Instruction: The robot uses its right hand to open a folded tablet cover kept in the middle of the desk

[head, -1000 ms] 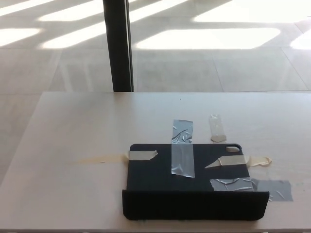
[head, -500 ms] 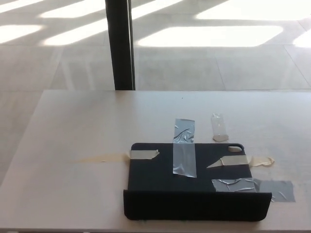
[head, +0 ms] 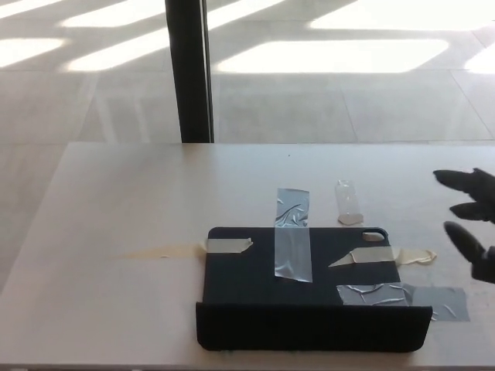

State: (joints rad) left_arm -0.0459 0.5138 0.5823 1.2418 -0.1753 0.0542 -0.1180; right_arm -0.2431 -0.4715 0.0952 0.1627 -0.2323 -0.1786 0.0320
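Note:
A black tablet cover [head: 302, 290] lies in the middle of the pale desk [head: 131, 209], held down by several strips of grey and beige tape. Its near flap [head: 313, 327] stands up along the front edge. My right hand [head: 473, 216] comes in at the picture's right edge, level with the cover's far right corner and apart from it. Its fingers [head: 456, 181] are spread and hold nothing. My left hand does not show.
A clear tape strip [head: 347, 202] sticks to the desk just behind the cover. A grey tape strip [head: 292, 234] runs from the desk onto the cover. A black post [head: 189, 71] stands on the tiled floor behind the desk's far edge.
My right hand has come into view from the right edge, fingers spread. The cover and tapes have not moved; only the camera shifted slightly.

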